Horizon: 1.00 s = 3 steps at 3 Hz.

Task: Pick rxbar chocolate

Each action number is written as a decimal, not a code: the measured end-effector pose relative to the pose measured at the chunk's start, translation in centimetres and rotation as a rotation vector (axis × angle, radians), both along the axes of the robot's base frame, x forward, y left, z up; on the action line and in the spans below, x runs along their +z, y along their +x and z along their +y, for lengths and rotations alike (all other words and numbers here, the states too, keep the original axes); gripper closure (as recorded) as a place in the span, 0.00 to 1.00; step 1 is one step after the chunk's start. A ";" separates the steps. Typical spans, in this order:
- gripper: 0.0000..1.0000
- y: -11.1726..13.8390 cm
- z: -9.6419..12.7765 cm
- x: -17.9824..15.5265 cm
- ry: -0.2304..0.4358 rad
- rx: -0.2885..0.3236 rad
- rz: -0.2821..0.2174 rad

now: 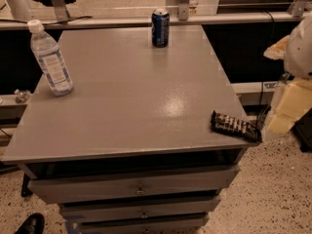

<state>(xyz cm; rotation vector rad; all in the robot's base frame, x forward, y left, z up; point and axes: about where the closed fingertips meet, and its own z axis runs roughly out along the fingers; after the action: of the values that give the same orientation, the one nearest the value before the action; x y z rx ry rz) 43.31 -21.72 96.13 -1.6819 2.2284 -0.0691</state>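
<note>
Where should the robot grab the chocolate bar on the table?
Across its short width, near the middle, coming straight down from above. The rxbar chocolate lies flat at the front right corner of the table, so its long thin edges are probably the easiest hold. The gripper hangs just off that corner.

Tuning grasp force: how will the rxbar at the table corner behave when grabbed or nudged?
The rxbar chocolate lies flat, so it probably won't roll or tip. Its glossy wrapper may slip on the smooth table. It sits at the edge, so a nudge could drop it; the gripper hangs beside it, off the table.
</note>
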 end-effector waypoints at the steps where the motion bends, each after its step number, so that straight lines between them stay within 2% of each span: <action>1: 0.00 -0.6 0.0 -3.9 0.091 -0.038 0.000; 3: 0.00 0.8 -0.4 -9.4 0.217 -0.117 0.028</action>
<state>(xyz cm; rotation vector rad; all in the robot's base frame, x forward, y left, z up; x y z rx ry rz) 44.09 -22.13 86.77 -1.4467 2.2615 0.1633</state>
